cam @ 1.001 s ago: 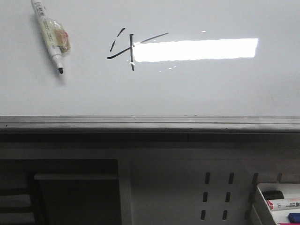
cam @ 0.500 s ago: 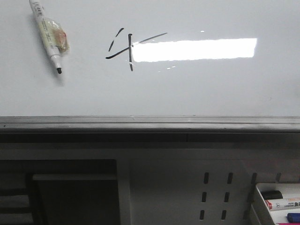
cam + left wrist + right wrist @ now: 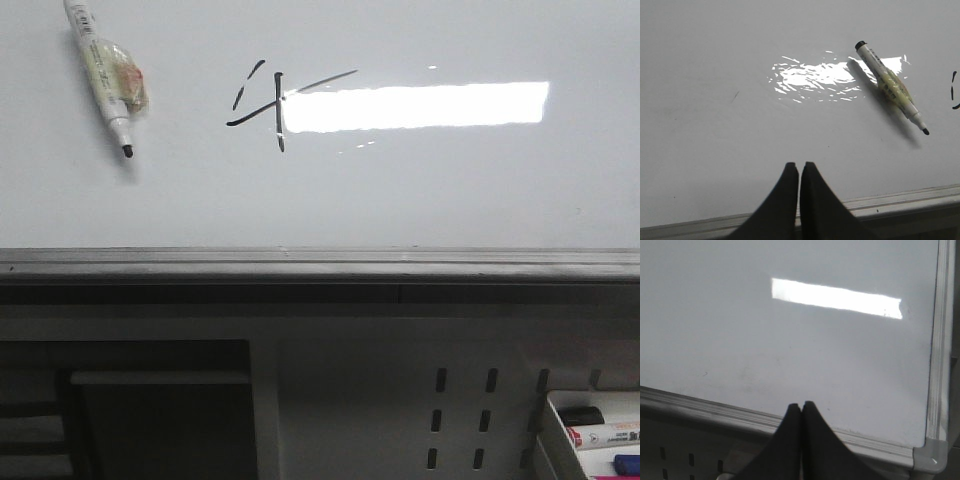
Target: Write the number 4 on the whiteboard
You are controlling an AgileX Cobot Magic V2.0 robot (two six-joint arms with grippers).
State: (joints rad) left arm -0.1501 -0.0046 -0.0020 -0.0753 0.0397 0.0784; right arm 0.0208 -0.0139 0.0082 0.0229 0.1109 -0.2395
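Marker (image 3: 107,78): upper left of front frame, loose on whiteboard (image 3: 450,190), long axis diagonal, tip lower right.
Number 4 (image 3: 275,105): upper centre, drawn, just right of marker.
Left gripper (image 3: 799,167): fingers closed, empty; nearer marker.
Right gripper (image 3: 801,407): fingers closed, empty.

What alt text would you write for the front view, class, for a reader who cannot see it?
A hand-drawn black number 4 sits on a glossy whiteboard, just left of a bright rectangular light reflection. An uncapped marker lies on the board to its left, tip pointing toward the grey edge rail. No claw is in view.
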